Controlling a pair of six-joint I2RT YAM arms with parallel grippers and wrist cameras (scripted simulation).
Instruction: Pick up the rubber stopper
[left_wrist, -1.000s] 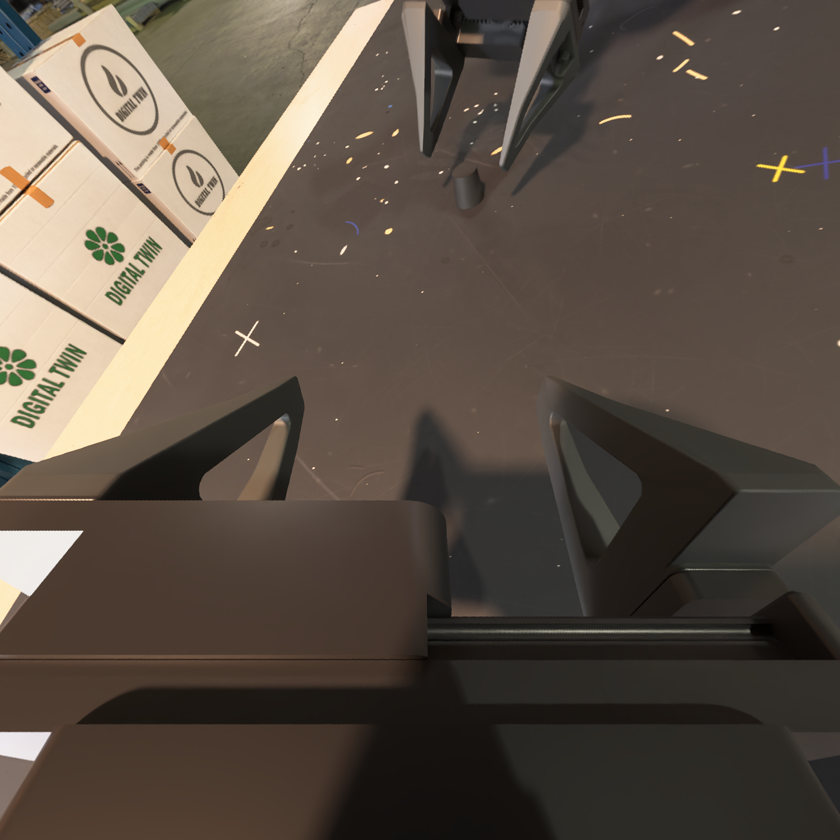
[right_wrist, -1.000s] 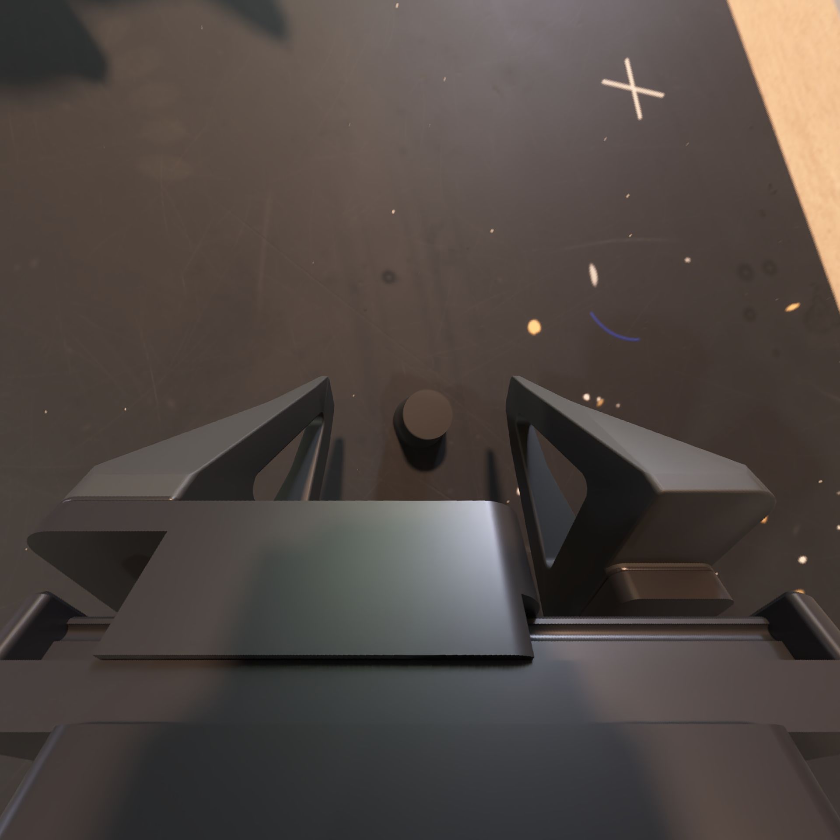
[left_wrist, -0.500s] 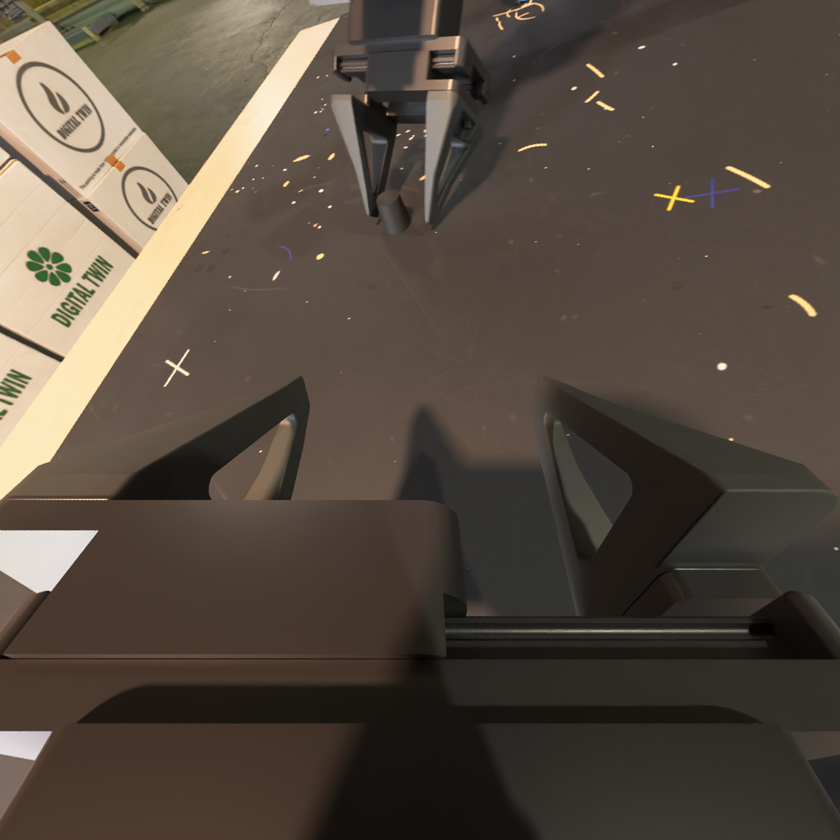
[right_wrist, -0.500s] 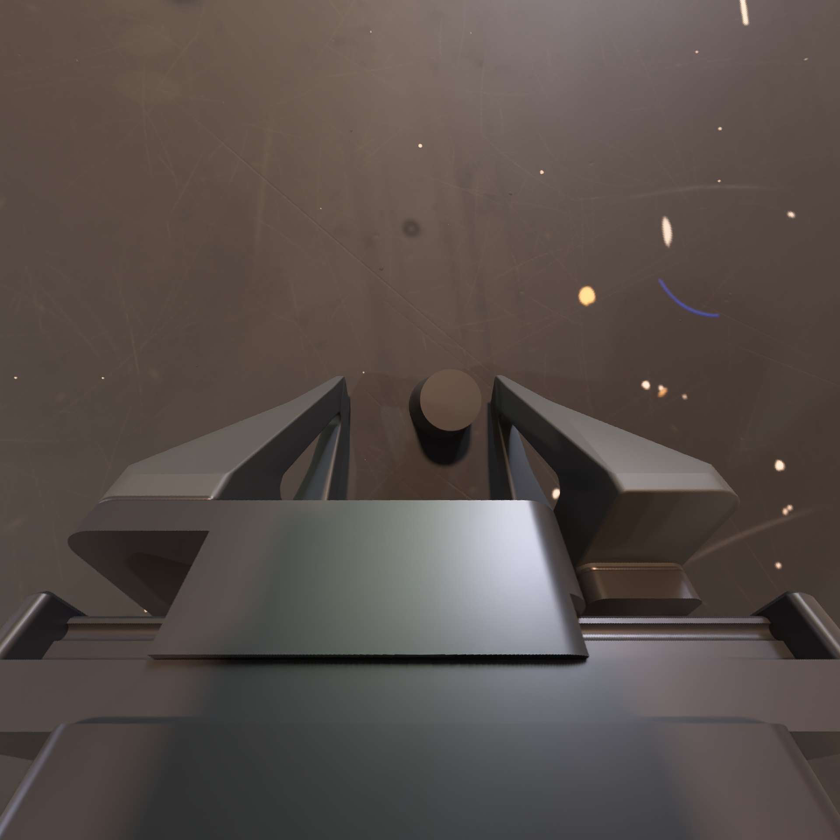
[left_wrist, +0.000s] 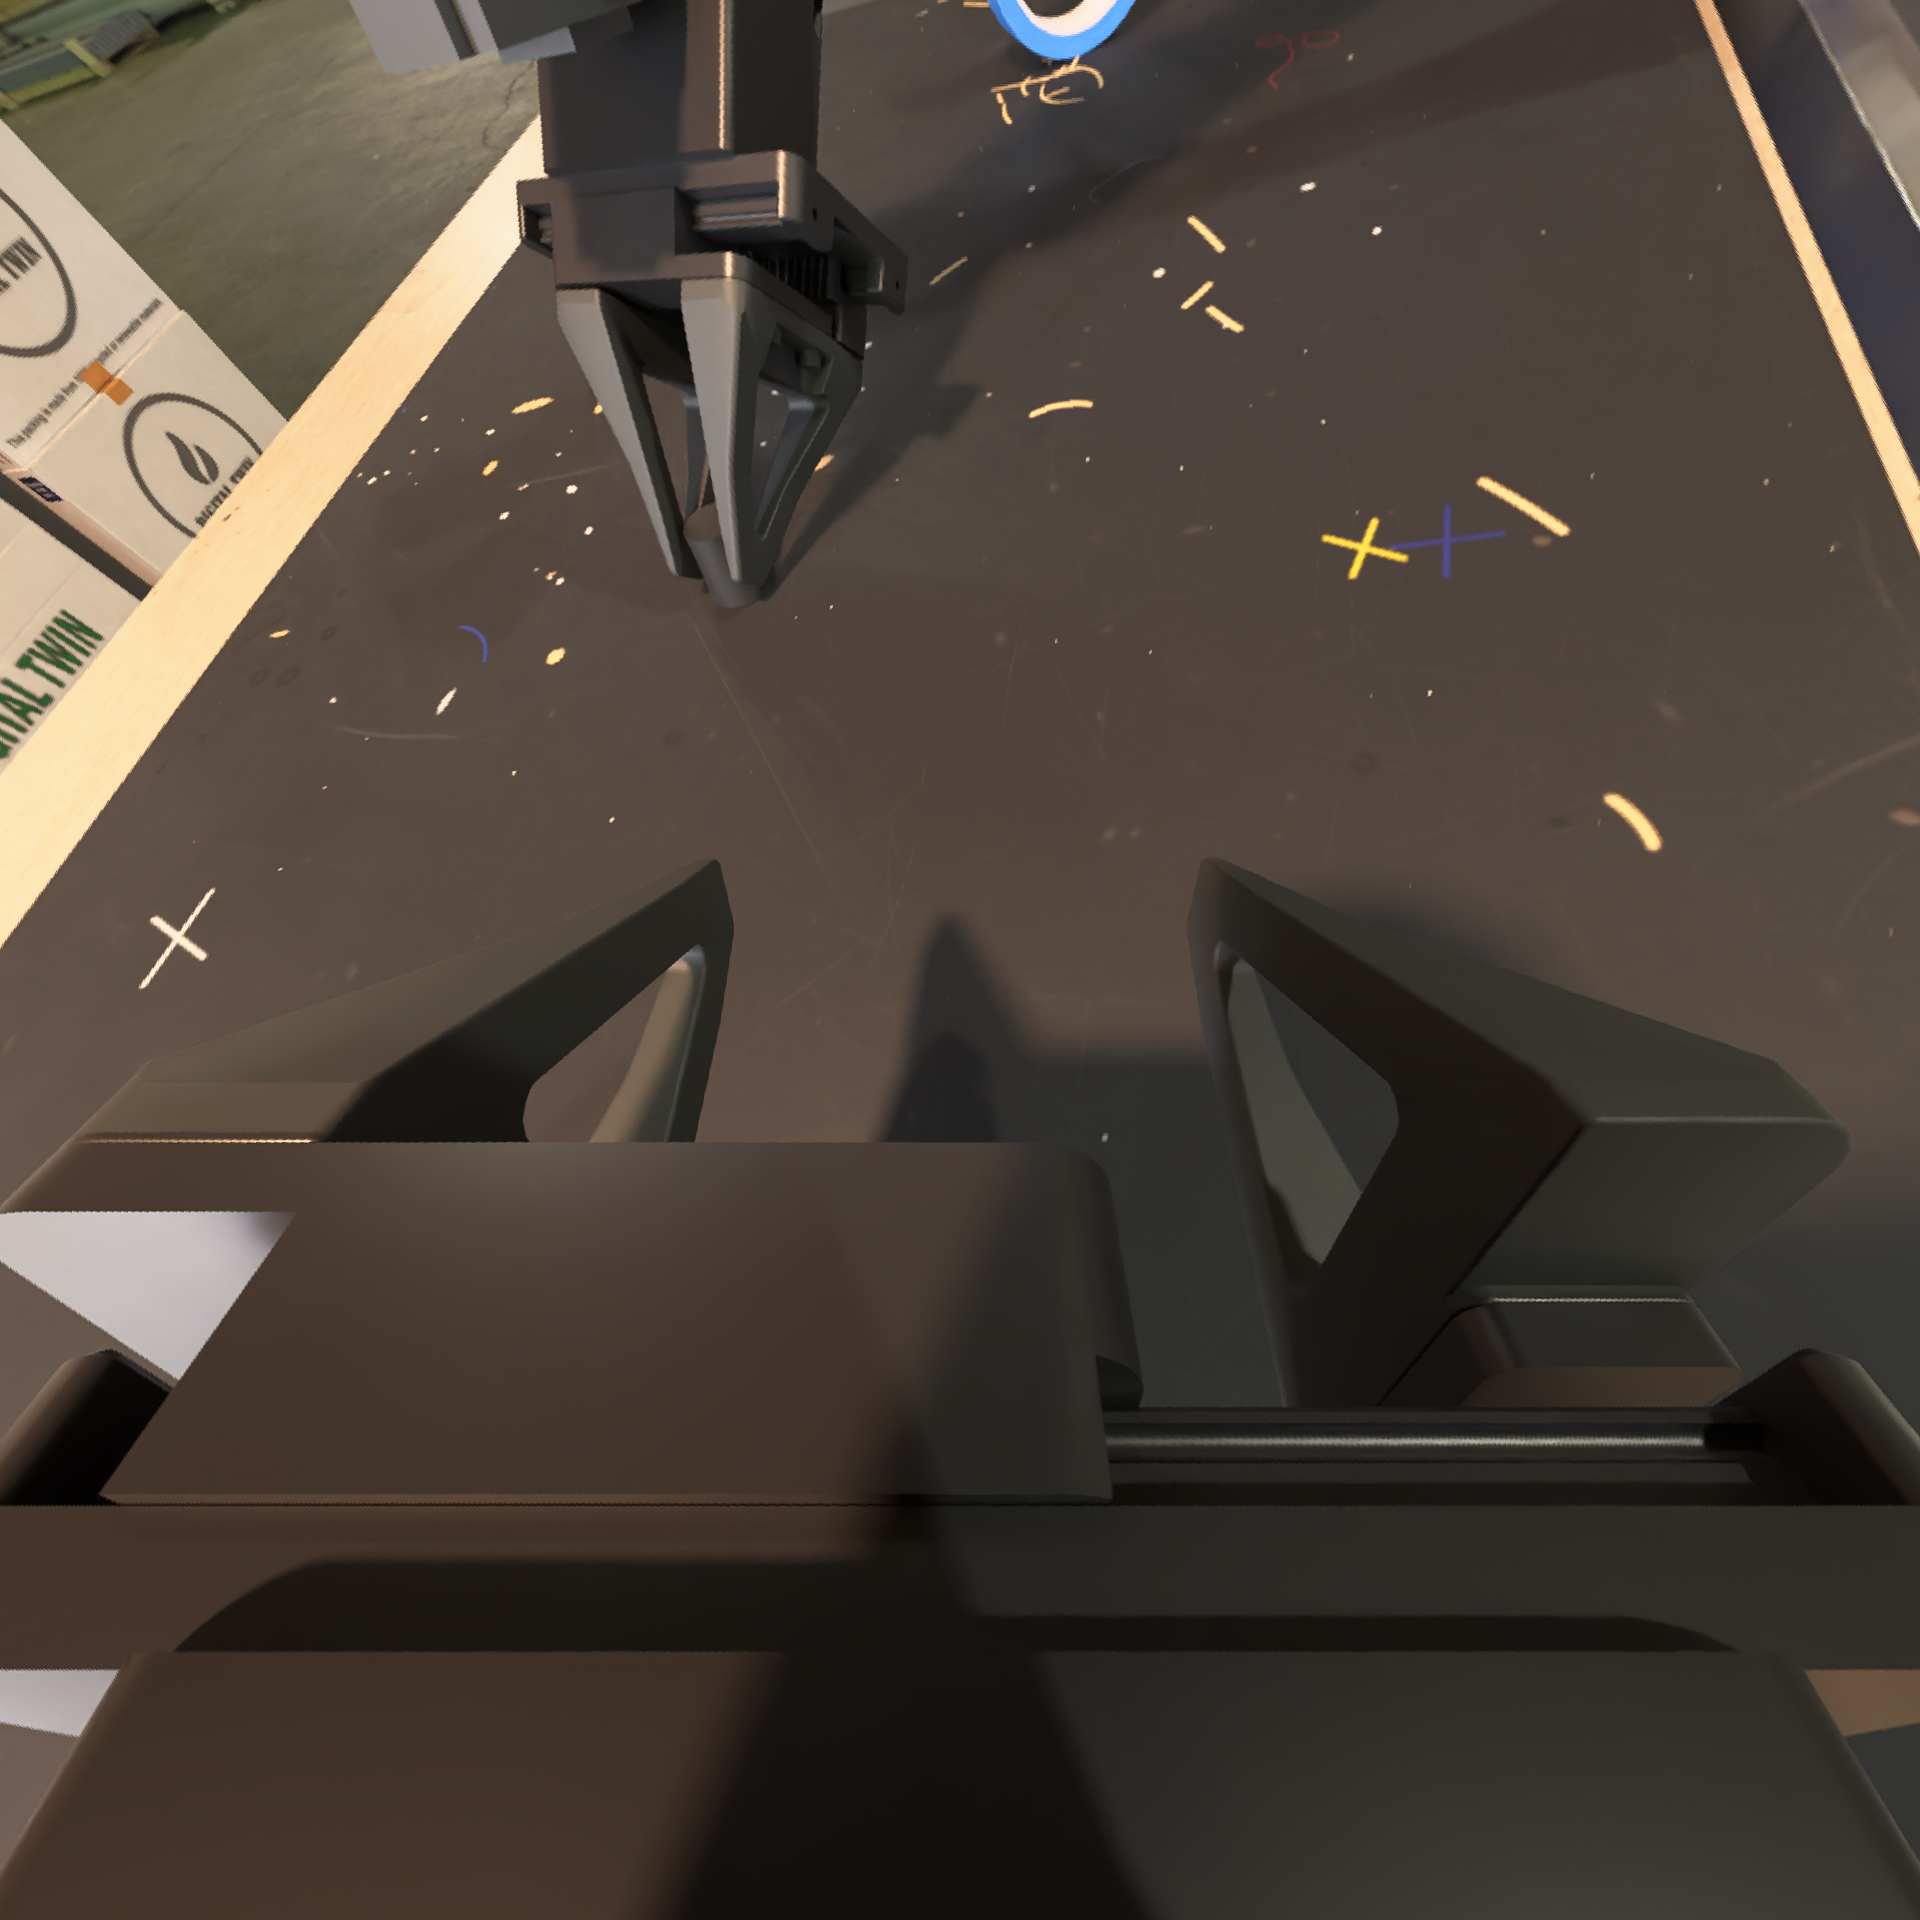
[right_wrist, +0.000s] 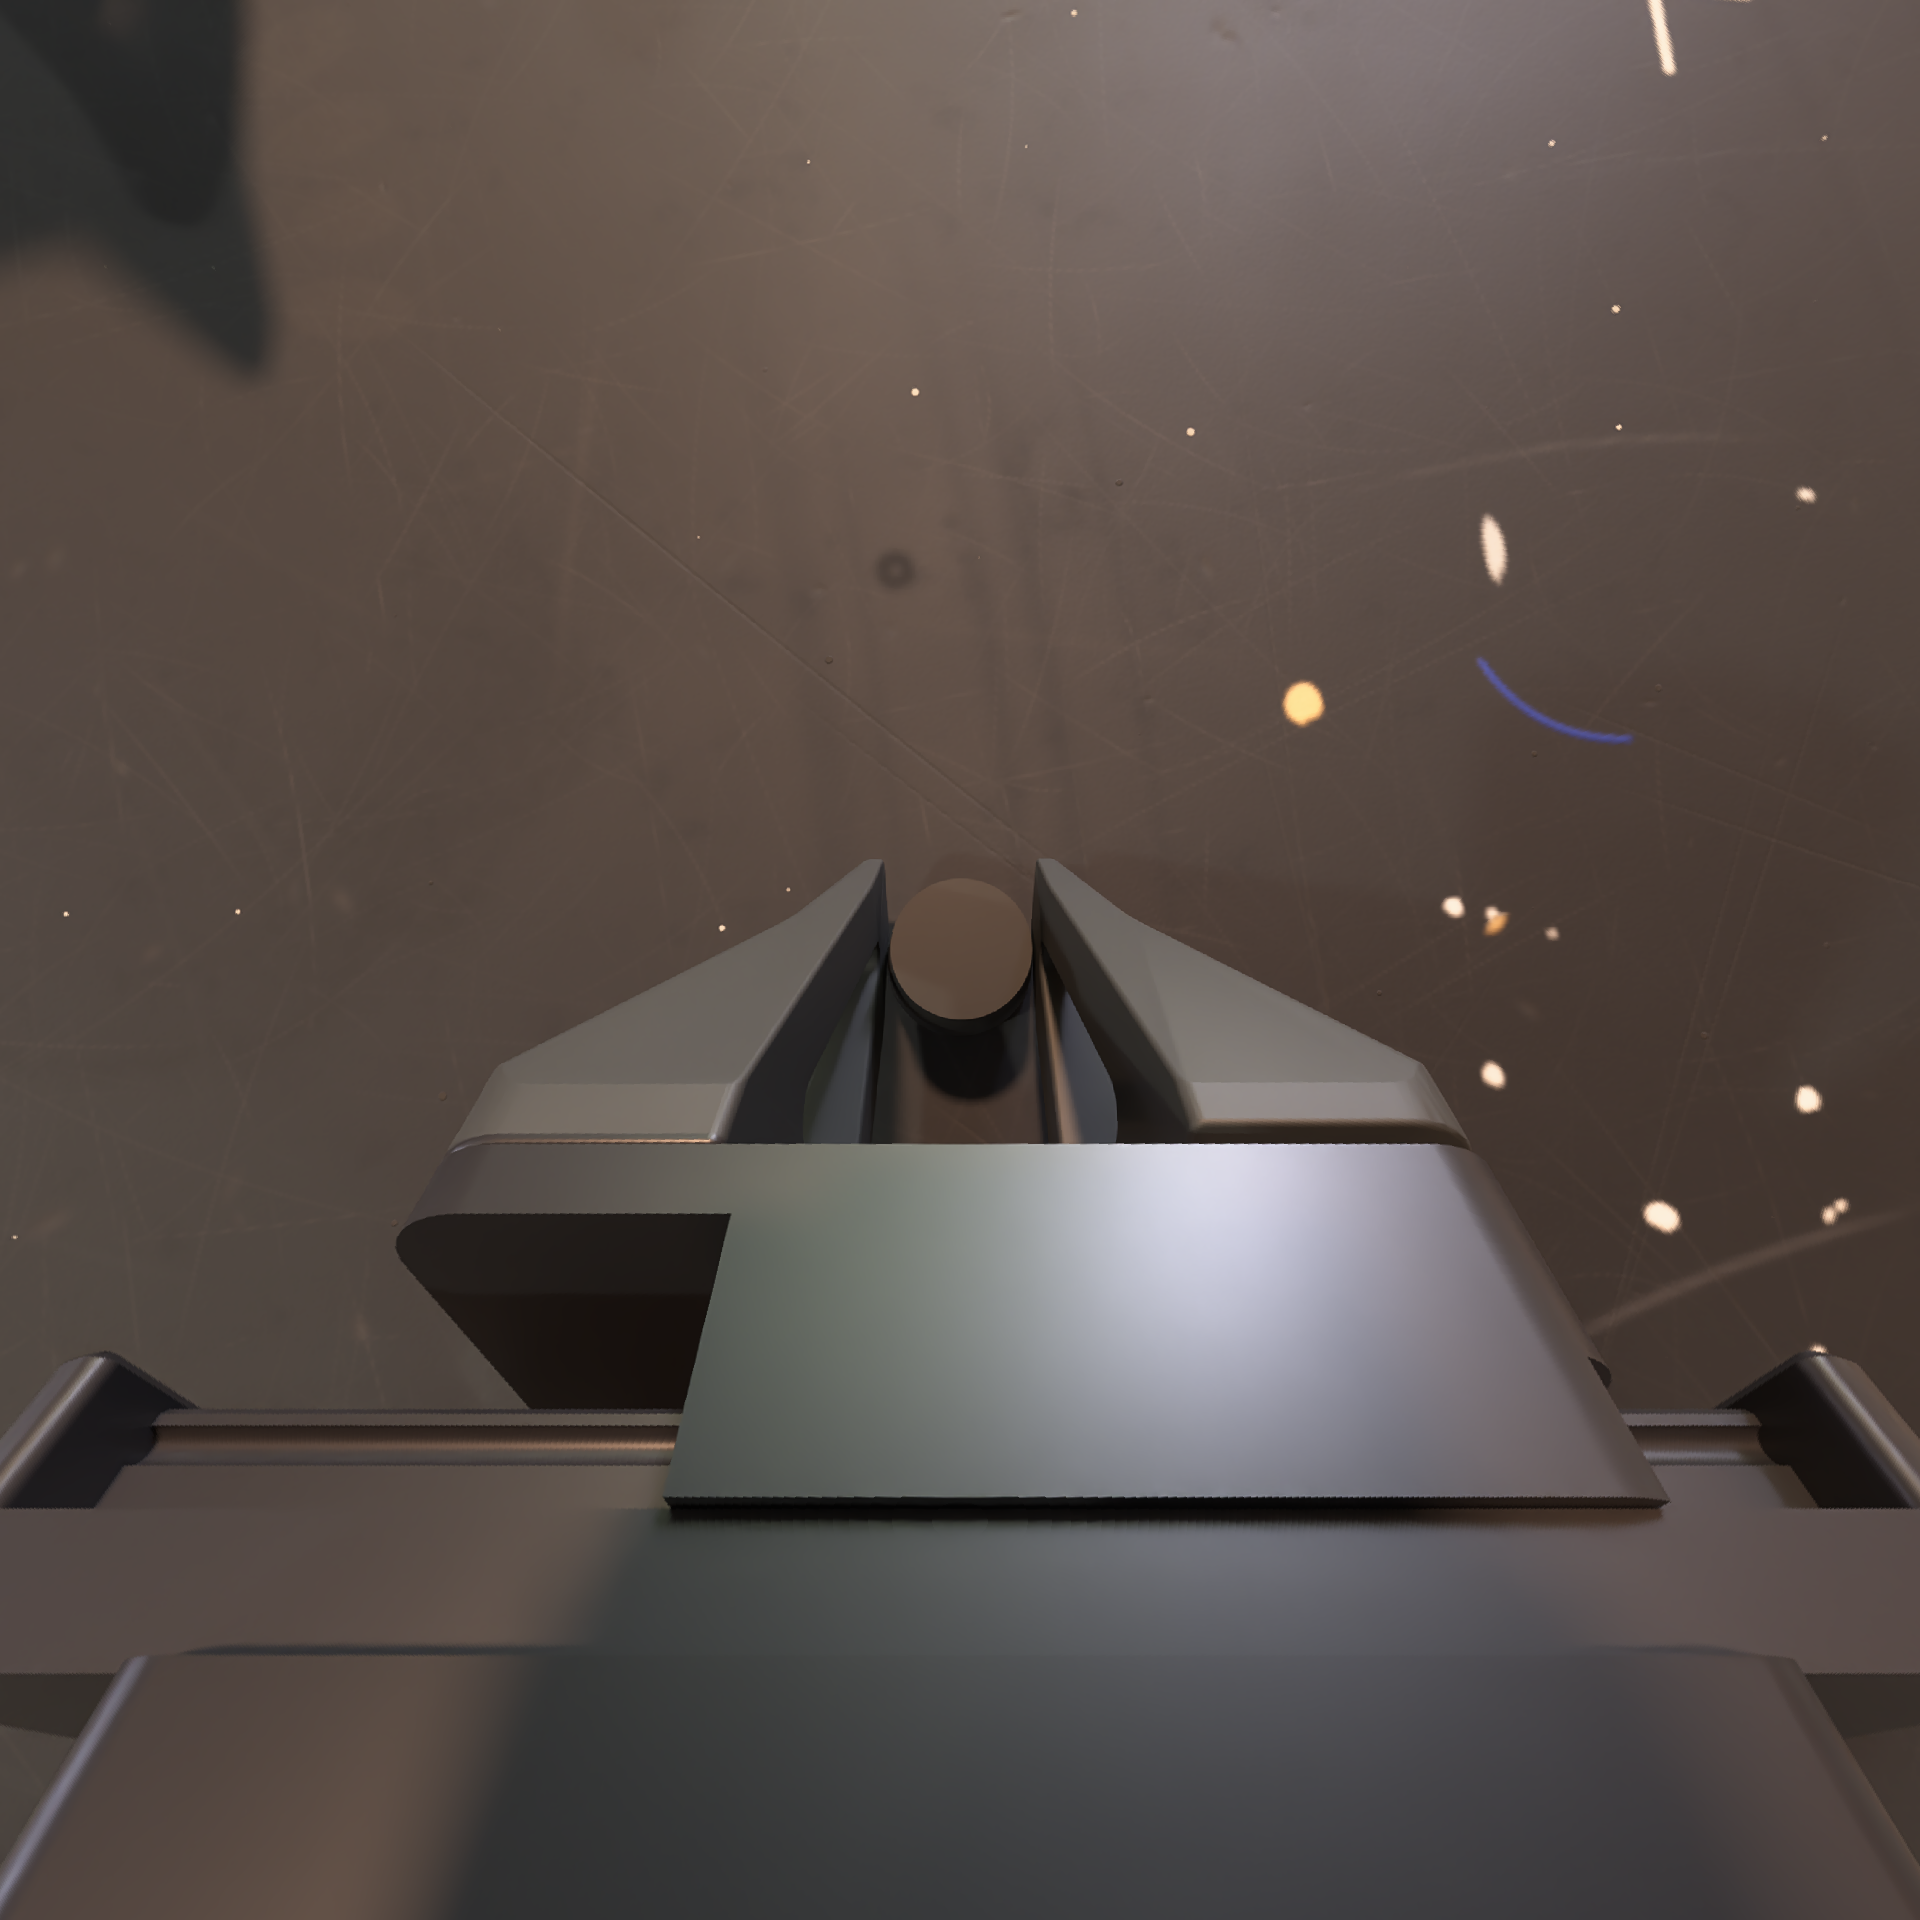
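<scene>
The rubber stopper (right_wrist: 958, 951) is a small dark grey cylinder standing upright on the dark table. My right gripper (right_wrist: 960, 894) is shut on it, one finger against each side. In the left wrist view the right gripper (left_wrist: 722, 561) points down at the table far ahead, with the stopper (left_wrist: 727, 582) showing between its fingertips, its foot at the table. My left gripper (left_wrist: 961, 883) is open and empty, well back from the stopper, above bare table.
The dark table (left_wrist: 1039, 727) bears paint specks and crosses. Its pale wooden edge (left_wrist: 260, 499) runs along the left, with stacked cardboard boxes (left_wrist: 125, 436) beyond it. A blue ring (left_wrist: 1060, 16) lies at the far end.
My right gripper's fingers have closed in from both sides onto the stopper. My left gripper has moved, so the right gripper shows lower and further left in its view.
</scene>
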